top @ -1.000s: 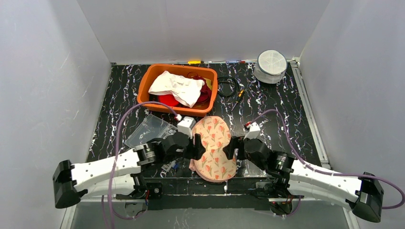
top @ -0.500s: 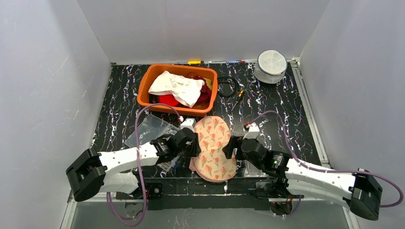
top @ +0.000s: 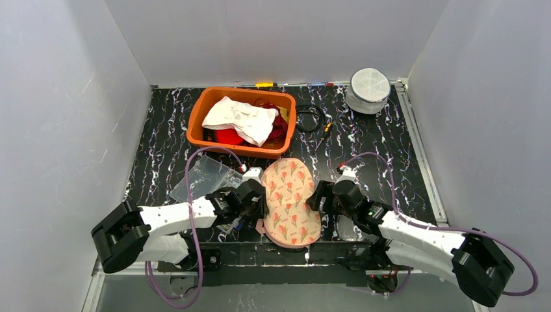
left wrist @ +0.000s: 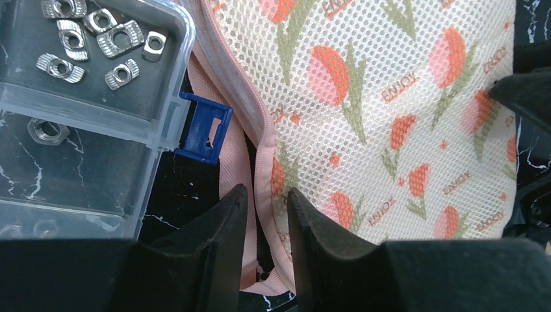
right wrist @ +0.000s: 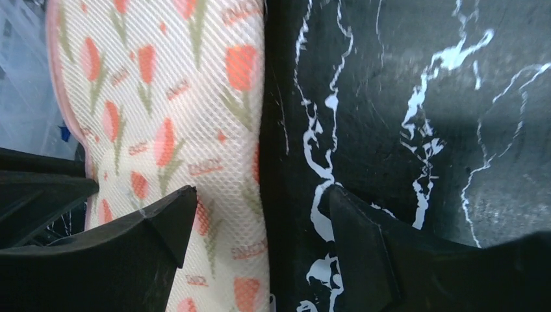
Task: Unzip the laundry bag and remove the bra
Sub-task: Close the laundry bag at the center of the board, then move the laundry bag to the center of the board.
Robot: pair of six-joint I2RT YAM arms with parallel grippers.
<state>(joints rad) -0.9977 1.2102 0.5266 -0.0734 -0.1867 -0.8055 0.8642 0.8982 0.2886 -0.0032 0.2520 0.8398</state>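
Left wrist view: the left end effector (left wrist: 263, 195) is closing around the pink zip edge of the tulip-print laundry bag (left wrist: 390, 97), which lies flat on the desk (right wrist: 403, 97) between both arms. The right end effector (right wrist: 260, 195) gapes wide over the bag's opposite edge. A clear parts box (left wrist: 84, 97) sits just beside the bag, and an orange tub (top: 195, 120) stands beyond.

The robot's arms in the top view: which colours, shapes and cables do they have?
The left arm and right arm have white tubular shells, bulky black joints and a looping purple cable each. The left gripper and right gripper have two matte black, wedge-shaped fingers.
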